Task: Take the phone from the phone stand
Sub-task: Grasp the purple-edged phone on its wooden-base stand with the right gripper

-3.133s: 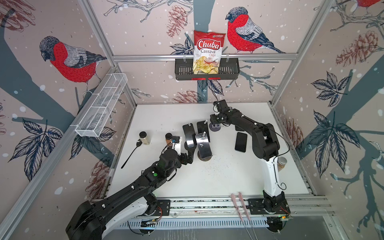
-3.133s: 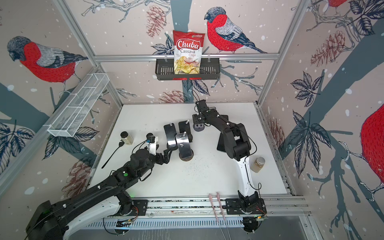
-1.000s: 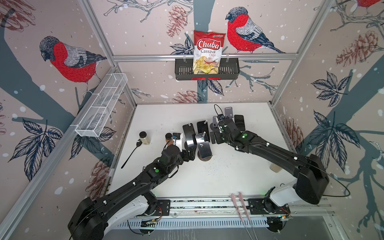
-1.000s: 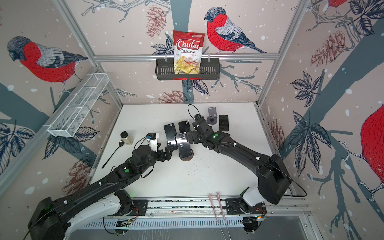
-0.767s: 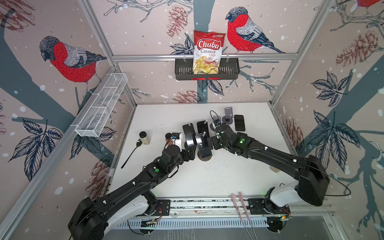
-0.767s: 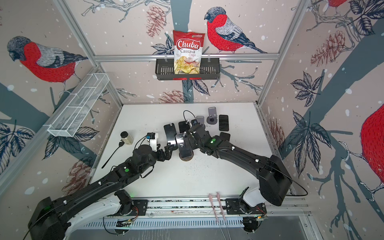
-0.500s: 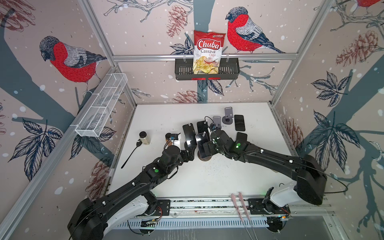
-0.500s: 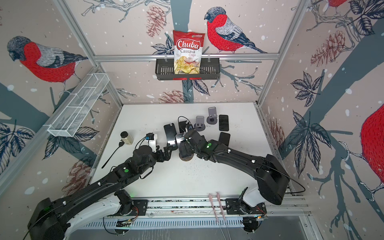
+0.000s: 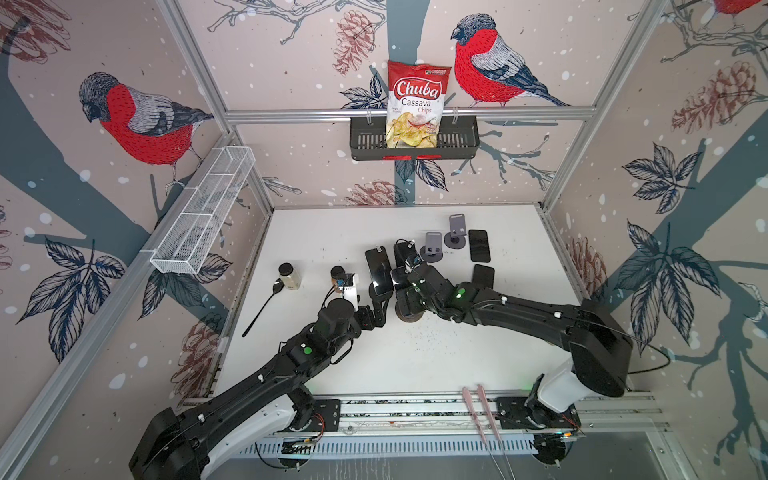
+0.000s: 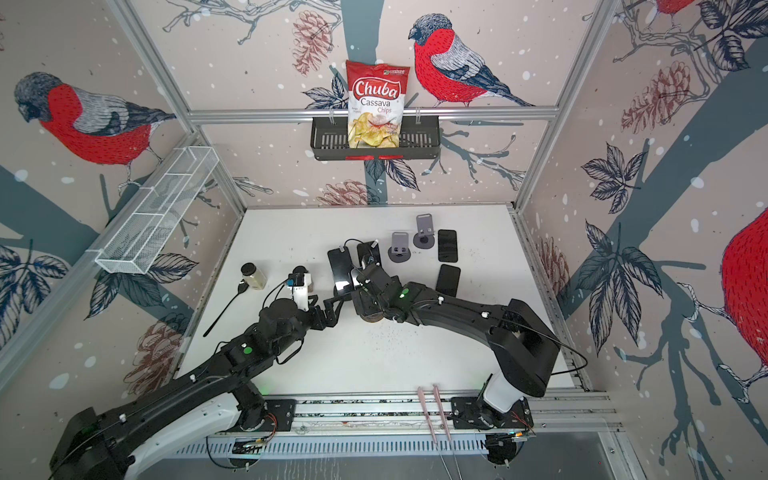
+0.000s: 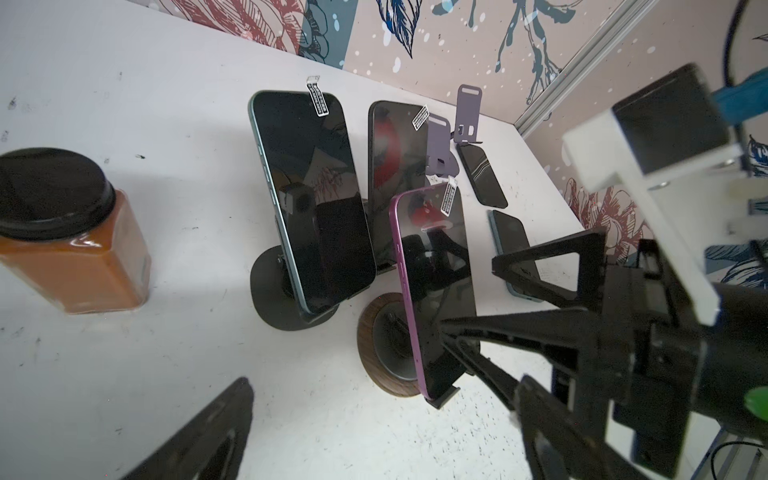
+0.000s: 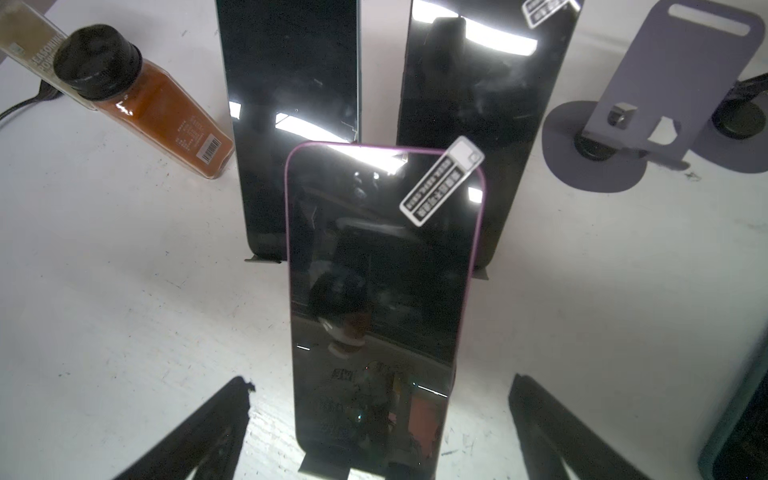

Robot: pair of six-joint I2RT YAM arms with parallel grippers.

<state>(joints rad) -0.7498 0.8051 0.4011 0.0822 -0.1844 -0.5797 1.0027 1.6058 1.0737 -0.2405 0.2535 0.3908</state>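
Since three seconds ago the right arm has swung in from the back of the surface [image 9: 415, 365], and the right tool [image 12: 380, 380] now faces the purple-edged phone [image 12: 382, 311]. The left arm has barely shifted.

A brown spice jar [image 11: 75, 249] stands well to the left of the left tool [image 11: 382, 380], whose jaws are spread wide and grip nothing. Just ahead of that tool a teal-edged phone [image 11: 316, 199] leans on a black stand [image 11: 270, 291]. Right beside it the purple-edged phone leans upright on the wood-rimmed stand [image 11: 364, 340], its foot in the stand's lip.

The right tool's jaws are apart, one on either side of that phone's lower half, and the right wrist view shows a gap on both sides. Beyond this tool, toward the back, are two bare grey stands [image 12: 673, 83], and two flat phones [image 9: 479, 245] lie to its right.
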